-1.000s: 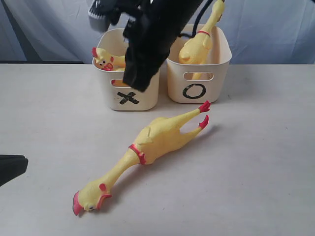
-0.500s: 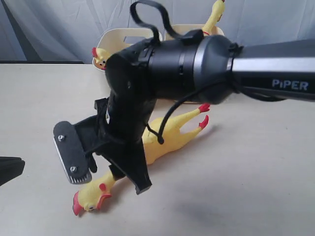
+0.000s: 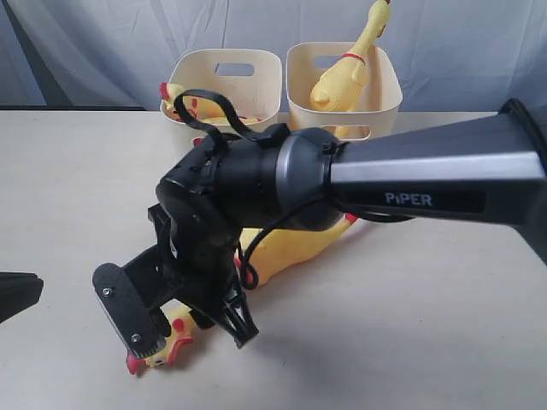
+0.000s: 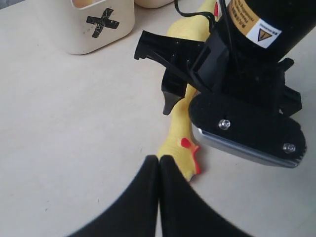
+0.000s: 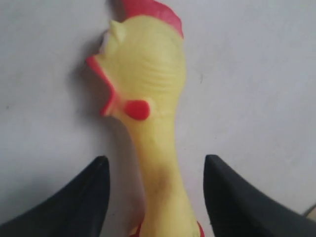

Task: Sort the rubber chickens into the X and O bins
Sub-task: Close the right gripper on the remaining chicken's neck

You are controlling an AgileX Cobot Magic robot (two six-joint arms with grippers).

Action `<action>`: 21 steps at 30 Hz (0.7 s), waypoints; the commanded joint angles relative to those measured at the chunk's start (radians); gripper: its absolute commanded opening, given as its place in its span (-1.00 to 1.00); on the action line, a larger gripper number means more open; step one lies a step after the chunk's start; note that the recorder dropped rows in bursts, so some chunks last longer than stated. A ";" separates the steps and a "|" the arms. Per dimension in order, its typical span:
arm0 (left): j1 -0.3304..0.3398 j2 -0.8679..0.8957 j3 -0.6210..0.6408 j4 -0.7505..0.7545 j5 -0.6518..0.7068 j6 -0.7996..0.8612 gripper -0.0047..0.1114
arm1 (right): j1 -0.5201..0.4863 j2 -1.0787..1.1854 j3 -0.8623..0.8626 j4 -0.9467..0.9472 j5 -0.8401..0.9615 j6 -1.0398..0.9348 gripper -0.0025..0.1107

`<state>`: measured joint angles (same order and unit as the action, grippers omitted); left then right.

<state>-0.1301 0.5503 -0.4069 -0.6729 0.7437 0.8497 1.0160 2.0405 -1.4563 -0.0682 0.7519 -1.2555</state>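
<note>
A long whole rubber chicken point(image 3: 286, 243) lies on the table, its head point(image 3: 162, 348) toward the front left. My right gripper point(image 5: 155, 165) is open, with one finger on each side of the neck just behind the head point(image 5: 143, 64), and it does not touch it. In the exterior view the right gripper point(image 3: 205, 320) hangs low over the neck. My left gripper point(image 4: 159, 160) is shut and empty, its tips high above the table and well away from the chicken's head point(image 4: 185, 148). The X bin point(image 4: 98, 24) holds a head piece point(image 3: 175, 98). In the O bin point(image 3: 385, 85) stands another chicken point(image 3: 346, 73).
The right arm point(image 3: 427, 184) stretches across the middle of the exterior view and hides both bins' marks and much of the chicken's body. The left gripper point(image 3: 19, 293) shows as a dark shape at the left edge. A blue-grey curtain hangs behind the table.
The right arm has swung down from the bins and lowered over the lying chicken, its open gripper now straddling the neck. The chicken and the left gripper have not moved.
</note>
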 commanded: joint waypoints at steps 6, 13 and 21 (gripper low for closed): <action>-0.002 -0.006 0.004 -0.009 -0.005 -0.006 -0.92 | 0.001 0.051 0.006 -0.029 -0.060 -0.004 0.00; -0.002 -0.006 0.004 -0.010 -0.005 -0.006 -0.92 | 0.001 0.072 0.006 -0.056 -0.094 -0.004 0.00; -0.002 -0.006 0.004 -0.010 -0.005 -0.006 -0.92 | 0.001 0.095 0.006 -0.063 -0.096 -0.001 -0.34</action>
<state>-0.1301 0.5503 -0.4069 -0.6729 0.7437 0.8497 1.0160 2.1279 -1.4563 -0.1237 0.6620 -1.2575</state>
